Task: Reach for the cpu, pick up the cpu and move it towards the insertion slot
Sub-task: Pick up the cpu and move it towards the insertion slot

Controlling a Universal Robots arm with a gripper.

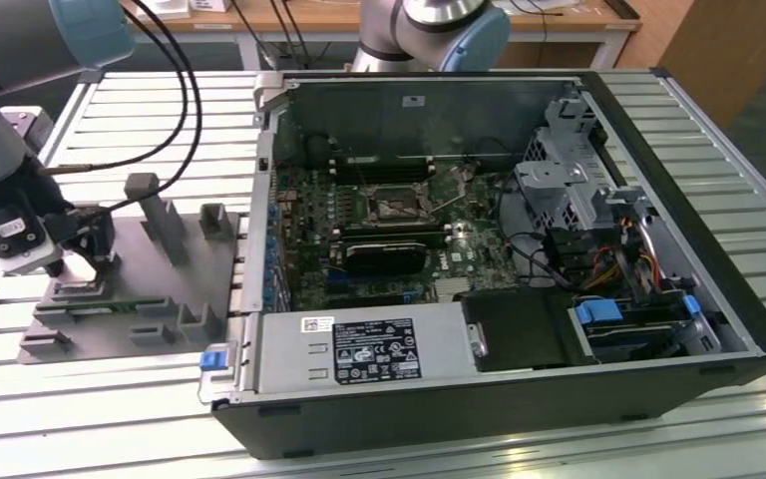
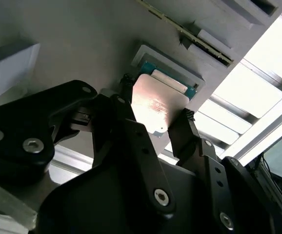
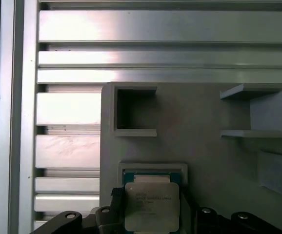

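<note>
First wrist view: cpu [image 3: 151, 205] held flat.

In the first wrist view the cpu [image 3: 151, 204] runs off the picture's lower edge, as do the fingers [image 3: 116, 195] closed against its sides. In the second wrist view the gripper [image 2: 156, 100] hides part of the cpu's edges. In the exterior view the cpu is too small to make out, and so is the inside of the insertion slot [image 1: 394, 205].

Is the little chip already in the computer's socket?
No, the gripper holds the chip over the grey plate, outside the computer case.
</note>
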